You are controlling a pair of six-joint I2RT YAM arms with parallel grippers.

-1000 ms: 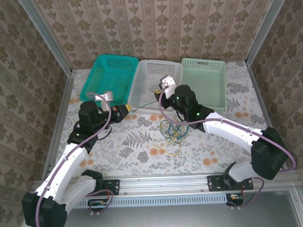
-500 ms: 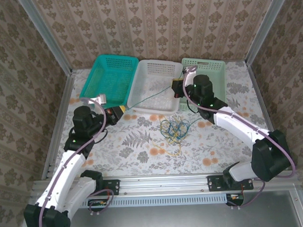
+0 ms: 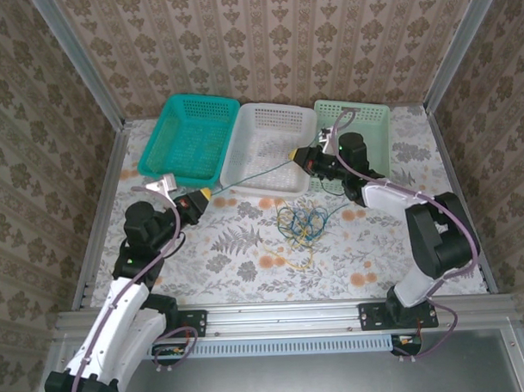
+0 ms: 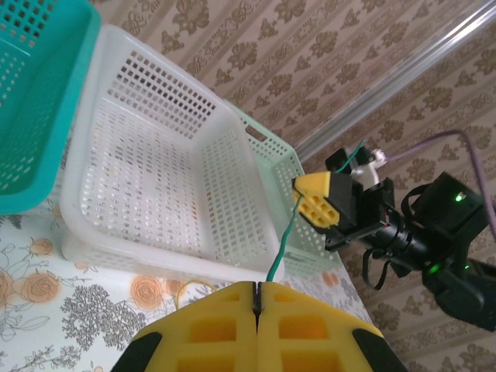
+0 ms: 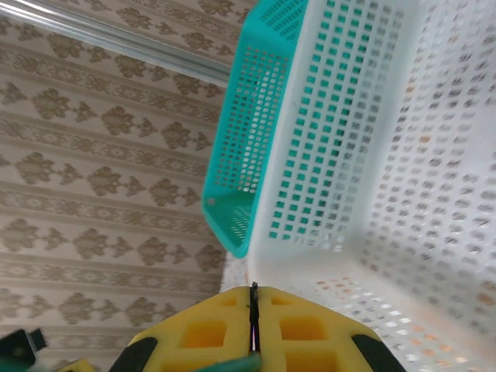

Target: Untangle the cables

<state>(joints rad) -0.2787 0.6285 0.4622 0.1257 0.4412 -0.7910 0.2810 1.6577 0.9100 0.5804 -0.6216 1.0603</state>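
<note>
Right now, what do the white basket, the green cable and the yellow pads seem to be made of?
White basket: moulded plastic, slightly glossy; its walls are a regular grid of holes. Green cable: probably plastic-sheathed wire, very thin, smooth and taut; its core cannot be seen. Pads: matt yellow, perhaps rubber or soft plastic, with square recesses moulded in.

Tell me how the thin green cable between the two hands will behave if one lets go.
Likely floppy: the thin green cable runs straight only because the left hand and right hand pull it taut; released, it should sag onto the white basket. Probably very light, since it is far thinner than the yellow fingers pinching it.
</note>
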